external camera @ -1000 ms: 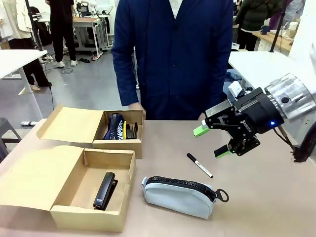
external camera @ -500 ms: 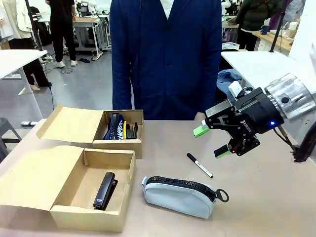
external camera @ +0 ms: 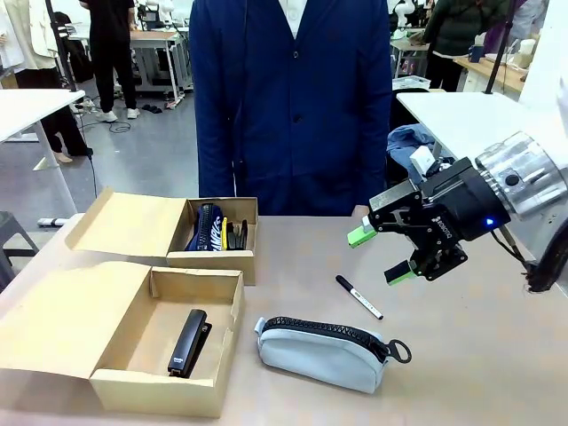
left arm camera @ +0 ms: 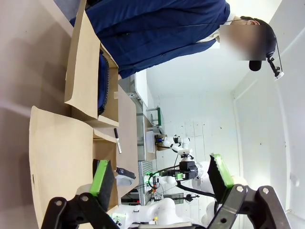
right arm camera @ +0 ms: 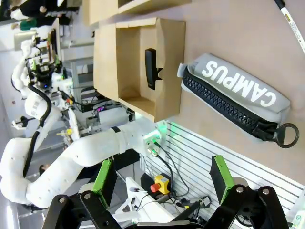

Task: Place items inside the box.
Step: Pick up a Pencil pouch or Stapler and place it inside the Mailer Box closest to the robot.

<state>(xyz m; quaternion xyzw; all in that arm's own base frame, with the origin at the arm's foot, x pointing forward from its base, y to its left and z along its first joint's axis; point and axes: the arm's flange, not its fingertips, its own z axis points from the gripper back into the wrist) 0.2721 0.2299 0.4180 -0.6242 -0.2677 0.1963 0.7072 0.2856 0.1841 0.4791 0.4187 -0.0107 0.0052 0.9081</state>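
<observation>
Front view: your right hand (external camera: 378, 255) hangs released above the worktop (external camera: 479, 355), tilted down toward the black marker (external camera: 358, 297) and the grey-blue case (external camera: 324, 351), which both lie outside the boxes. The stapler (external camera: 189, 342) already lies in the near box (external camera: 160, 390). Left wrist view: your left hand (left arm camera: 160, 174) is spread wide, grasping nothing. Right wrist view: the case lies ahead of the parted fingers (right arm camera: 106, 175), within likely reach.
</observation>
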